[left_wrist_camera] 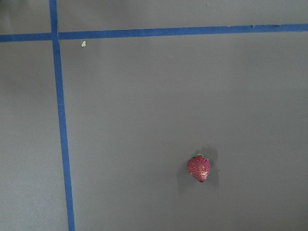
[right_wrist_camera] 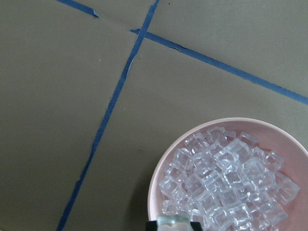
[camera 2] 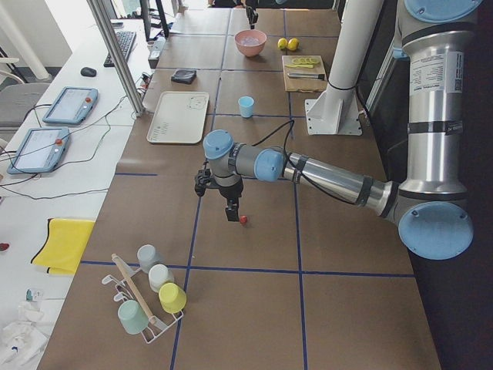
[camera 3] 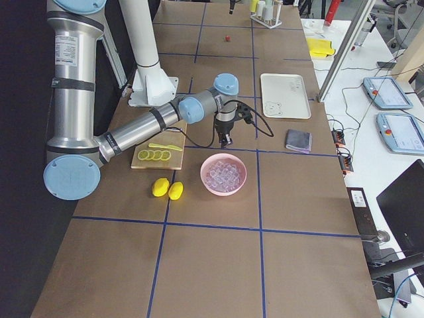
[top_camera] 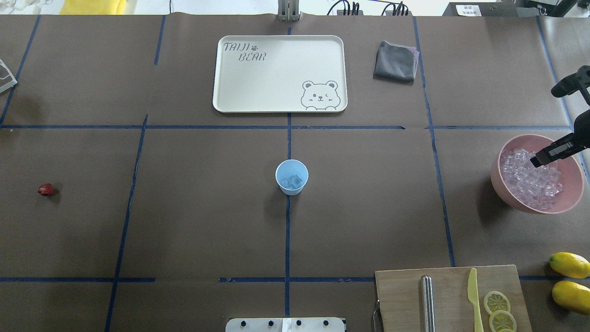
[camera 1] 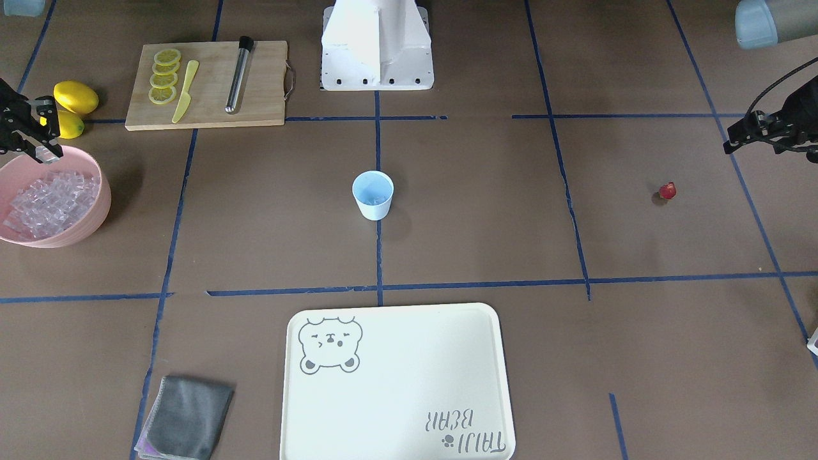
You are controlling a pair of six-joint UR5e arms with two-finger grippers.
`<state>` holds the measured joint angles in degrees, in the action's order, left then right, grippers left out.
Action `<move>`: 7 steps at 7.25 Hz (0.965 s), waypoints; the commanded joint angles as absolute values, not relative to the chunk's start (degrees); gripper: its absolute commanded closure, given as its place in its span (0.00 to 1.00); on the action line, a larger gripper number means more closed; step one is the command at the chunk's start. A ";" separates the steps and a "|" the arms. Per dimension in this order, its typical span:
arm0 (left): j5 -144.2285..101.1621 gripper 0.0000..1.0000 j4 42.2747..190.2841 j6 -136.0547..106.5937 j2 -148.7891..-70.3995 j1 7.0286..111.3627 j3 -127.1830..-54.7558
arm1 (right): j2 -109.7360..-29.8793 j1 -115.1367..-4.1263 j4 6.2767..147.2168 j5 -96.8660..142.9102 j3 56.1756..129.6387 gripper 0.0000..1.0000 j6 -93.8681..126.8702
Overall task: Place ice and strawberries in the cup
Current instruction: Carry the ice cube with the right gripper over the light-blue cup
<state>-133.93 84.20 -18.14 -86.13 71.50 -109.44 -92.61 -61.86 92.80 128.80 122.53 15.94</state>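
The light-blue cup (top_camera: 292, 177) stands upright mid-table with a few ice cubes in it; it also shows in the front view (camera 1: 372, 195). A heap of ice (top_camera: 530, 177) fills the pink bowl (top_camera: 496, 171). My right gripper (top_camera: 534, 161) hangs just above the bowl's far rim. In the right wrist view its tips (right_wrist_camera: 174, 222) show together at the bottom edge, over the ice (right_wrist_camera: 226, 183). The strawberry (left_wrist_camera: 198, 168) lies alone on the table (top_camera: 45, 189). My left gripper (camera 1: 730, 145) hovers near it (camera 1: 667, 190); it is open.
A cream tray (top_camera: 276, 92) and a grey cloth (top_camera: 395, 62) lie at the far side. A wooden board (top_camera: 451, 286) holds lemon slices, a yellow knife and a metal rod. Two lemons (top_camera: 569, 265) lie beside it. A cup rack (camera 2: 146, 301) stands at the left end.
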 commanded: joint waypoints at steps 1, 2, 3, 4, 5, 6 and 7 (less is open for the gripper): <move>-133.94 0.00 84.29 -18.19 -86.13 71.11 -108.99 | -83.90 -58.91 95.61 129.20 123.14 1.00 25.41; -133.95 0.00 85.85 -18.37 -86.13 70.41 -108.20 | -78.54 -54.97 96.84 129.11 122.87 1.00 32.27; -134.03 0.00 88.48 -18.46 -86.31 70.14 -106.45 | -72.74 -50.32 98.25 128.42 122.78 1.00 40.17; -133.95 0.00 92.86 -21.42 -86.57 69.44 -104.43 | -68.34 -46.79 98.70 126.41 121.74 1.00 46.43; -133.95 0.00 97.69 -25.27 -86.57 67.61 -102.33 | -64.72 -44.23 98.70 124.47 120.60 1.00 51.37; -133.95 0.00 101.13 -28.01 -86.57 66.28 -100.83 | -61.12 -42.73 98.70 123.32 118.93 1.00 54.98; -133.95 0.00 102.03 -29.08 -86.66 65.57 -100.46 | -57.86 -40.02 98.70 120.79 116.48 1.00 57.98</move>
